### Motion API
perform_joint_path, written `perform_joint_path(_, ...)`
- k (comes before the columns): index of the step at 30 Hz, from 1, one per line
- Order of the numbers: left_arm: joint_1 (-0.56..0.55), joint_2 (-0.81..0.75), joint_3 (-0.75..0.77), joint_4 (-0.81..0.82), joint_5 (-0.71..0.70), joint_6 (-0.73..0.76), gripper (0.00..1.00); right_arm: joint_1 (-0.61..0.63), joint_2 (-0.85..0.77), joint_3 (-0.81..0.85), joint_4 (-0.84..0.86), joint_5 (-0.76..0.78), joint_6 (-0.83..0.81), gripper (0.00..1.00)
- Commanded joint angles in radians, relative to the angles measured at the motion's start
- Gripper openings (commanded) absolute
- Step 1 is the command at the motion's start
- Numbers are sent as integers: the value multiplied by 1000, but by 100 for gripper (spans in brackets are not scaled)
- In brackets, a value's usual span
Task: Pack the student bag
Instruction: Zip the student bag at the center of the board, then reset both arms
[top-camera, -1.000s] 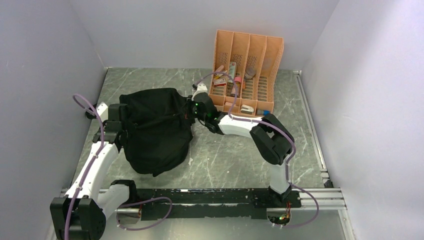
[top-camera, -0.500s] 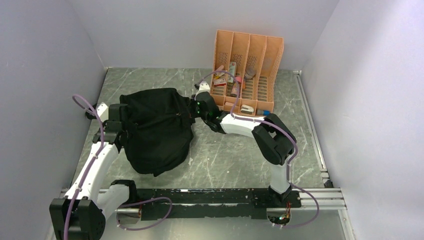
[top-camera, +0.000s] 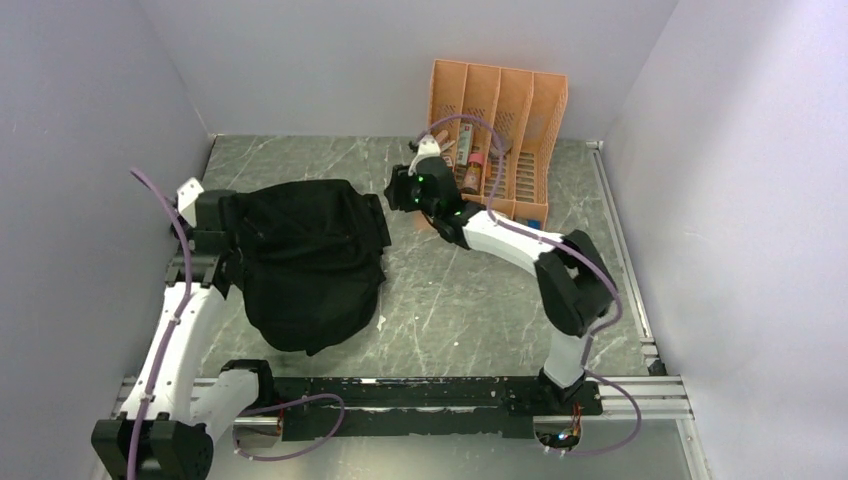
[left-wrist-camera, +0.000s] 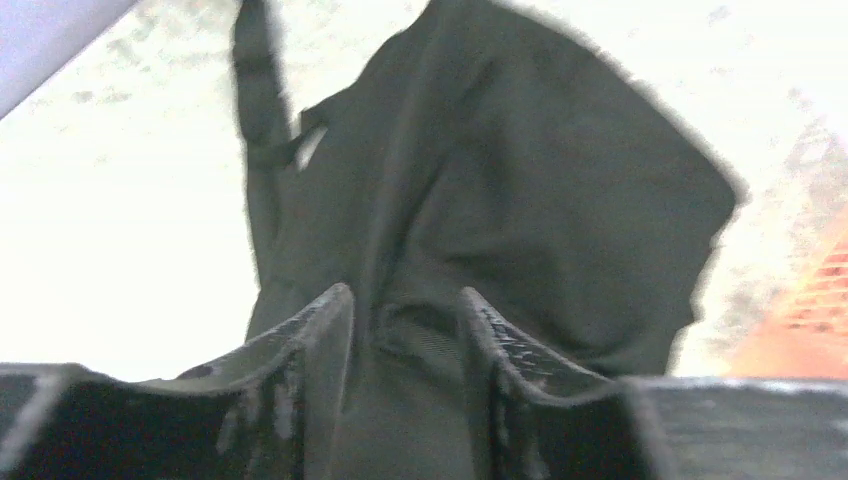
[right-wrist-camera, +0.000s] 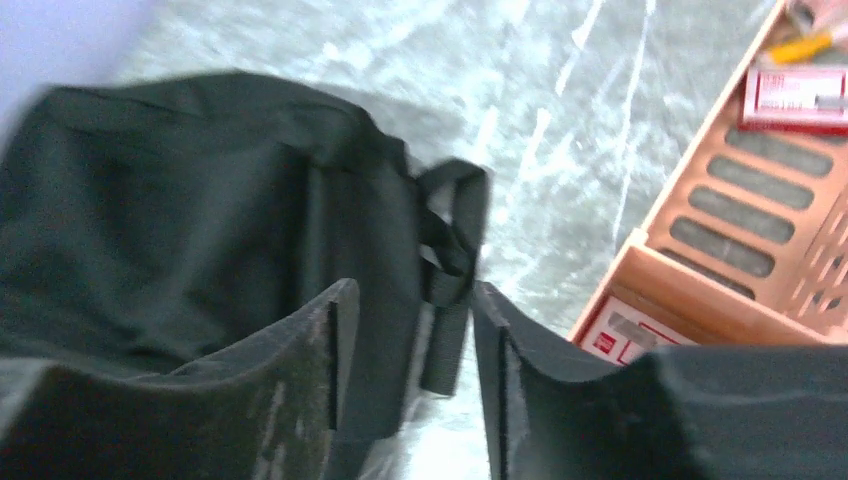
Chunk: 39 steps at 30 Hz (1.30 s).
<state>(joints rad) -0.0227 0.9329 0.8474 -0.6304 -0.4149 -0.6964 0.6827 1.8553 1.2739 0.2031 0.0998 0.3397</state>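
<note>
The student bag (top-camera: 310, 265) lies slumped on the left-centre of the bench (top-camera: 460, 300). It is a soft, matt black fabric heap, broad and squared at the far end and sagging to a rounded lobe towards the arm bases, its surface thrown into loose folds. A flat webbing strap (right-wrist-camera: 455, 230) loops out from its right side and hangs limp, and another narrow strap (left-wrist-camera: 258, 150) trails from the far edge in the left wrist view. The left hand (left-wrist-camera: 405, 305) sits at the bag's left edge with its two dark, ribbed fingers part-way open. Black cloth and a band of webbing fill the gap, but the fingers do not pinch it; whether the cloth brushes them I cannot tell. The right hand (right-wrist-camera: 410, 295) hangs just off the bag's far right corner, its fingers likewise apart and holding nothing, with the strap and pale bench showing through the gap. The bench is grey-green stone-patterned sheet with white veining. Behind the right hand stands an orange slotted plastic organizer (top-camera: 500, 110), its compartments divided by thin walls and floored with oblong cut-outs, with a small red-and-white box (right-wrist-camera: 795, 95) lying in one. Purple cables (top-camera: 160, 205) arc along the white arms.
</note>
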Motion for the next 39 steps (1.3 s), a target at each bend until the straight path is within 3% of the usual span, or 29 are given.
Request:
perform_joint_path(1, 10, -13, 173, -4, 107, 143, 57, -2, -182, -8, 18, -69, 49, 54)
perform_joint_path(2, 10, -10, 203, -7, 140, 159, 73, -3, -219, -35, 27, -73, 57, 56)
perform_joint_path(5, 10, -12, 267, -2, 231, 197, 90, -3, -344, -122, 42, -80, 79, 66)
perform_joint_path(12, -15, -50, 238, 86, 469, 343, 97, -3, -605, -276, -56, 92, 36, 99)
perform_joint_path(22, -161, -204, 135, 103, 292, 470, 97, -3, -957, -481, -211, 439, -18, 100)
perform_joint_path(30, -211, -250, 45, 148, 179, 460, 98, -3, -1046, -473, -433, 511, -1, 100)
perform_joint_path(39, -212, -305, -89, 228, 90, 441, 97, -3, -1167, -512, -404, 523, -117, 100)
